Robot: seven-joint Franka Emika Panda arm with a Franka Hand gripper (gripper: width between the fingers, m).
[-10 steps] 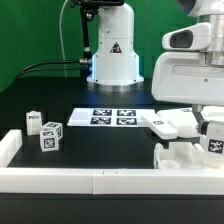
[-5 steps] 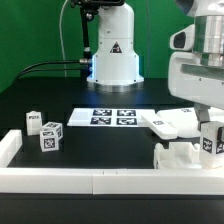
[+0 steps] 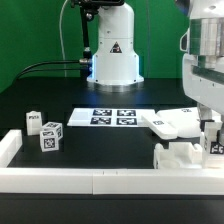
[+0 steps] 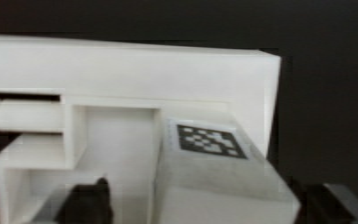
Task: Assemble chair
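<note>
Chair parts are spread over the black table. A partly joined white assembly [image 3: 183,155] stands at the front right, and an upright tagged piece [image 3: 213,148] stands against its right side. My gripper [image 3: 212,128] holds that piece at the exterior view's right edge. In the wrist view the tagged piece [image 4: 208,140] fills the lower middle of the frame. The gripper [image 4: 206,202] straddles it, gripping it. One dark finger [image 4: 327,200] stands at the piece's edge. The other finger [image 4: 91,200] overlaps the white surface. A flat chair panel [image 3: 172,122] lies behind the assembly.
Two small tagged chair blocks [image 3: 34,123] [image 3: 51,136] stand at the left. The marker board [image 3: 113,117] lies in the middle at the back. Low white border rails [image 3: 90,180] run along the front and the left side. The arm's white base [image 3: 113,55] stands behind.
The arm has turned in place. The tagged piece sits slightly lower beside the assembly, and the jaws are still closed on it.
</note>
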